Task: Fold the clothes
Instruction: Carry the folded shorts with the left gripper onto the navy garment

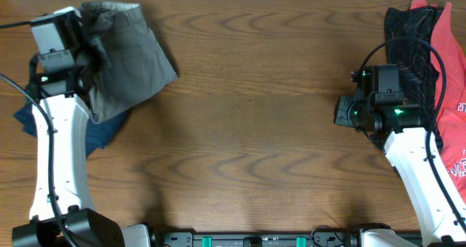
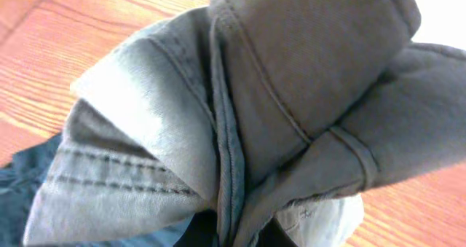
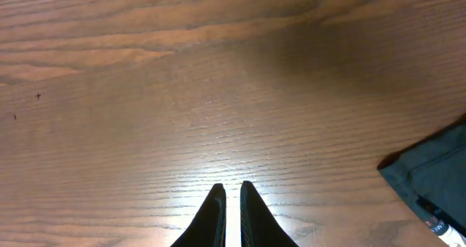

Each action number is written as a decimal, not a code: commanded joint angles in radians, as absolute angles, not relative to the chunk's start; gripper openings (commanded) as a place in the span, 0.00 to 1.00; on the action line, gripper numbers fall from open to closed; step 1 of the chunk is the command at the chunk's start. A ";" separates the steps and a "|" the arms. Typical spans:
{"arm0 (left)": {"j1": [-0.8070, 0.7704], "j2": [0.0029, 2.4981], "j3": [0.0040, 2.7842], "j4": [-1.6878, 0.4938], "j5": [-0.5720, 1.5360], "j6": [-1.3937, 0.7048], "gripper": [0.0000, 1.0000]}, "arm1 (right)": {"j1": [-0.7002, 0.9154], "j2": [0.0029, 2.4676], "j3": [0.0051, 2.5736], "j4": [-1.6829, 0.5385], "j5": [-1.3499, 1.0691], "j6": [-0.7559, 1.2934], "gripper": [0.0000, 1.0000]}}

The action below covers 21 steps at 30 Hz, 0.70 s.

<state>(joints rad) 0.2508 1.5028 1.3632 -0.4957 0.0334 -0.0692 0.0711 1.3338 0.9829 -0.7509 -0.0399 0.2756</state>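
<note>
The grey-taupe shorts [image 1: 127, 54] hang bunched over the table's far left corner, partly above a navy garment [image 1: 105, 130]. My left gripper [image 1: 89, 56] is shut on a fold of the shorts. In the left wrist view the shorts [image 2: 291, 79] fill the frame, with a seam pinched between the dark jaws [image 2: 240, 232] and the navy cloth [image 2: 22, 192] below. My right gripper [image 1: 341, 110] hovers over bare wood at the right. Its fingers [image 3: 231, 190] are nearly together and hold nothing. A black-patterned garment [image 1: 408, 43] and a red garment [image 1: 453, 79] lie at the far right.
The wooden table [image 1: 255, 116] stretches between the two arms. A dark garment corner with a white label [image 3: 431, 178] shows at the right edge of the right wrist view. Cables run along both arms.
</note>
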 commanded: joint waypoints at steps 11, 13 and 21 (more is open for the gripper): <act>0.413 1.484 1.360 -0.447 0.014 -0.065 0.06 | 0.059 1.324 0.999 -0.752 -0.018 0.253 0.09; 0.425 1.488 1.359 -0.463 0.014 -0.064 0.06 | 0.059 1.324 0.999 -0.752 -0.018 0.253 0.08; 0.450 1.531 1.342 -0.522 0.013 -0.065 0.06 | 0.059 1.324 0.999 -0.752 -0.004 0.253 0.09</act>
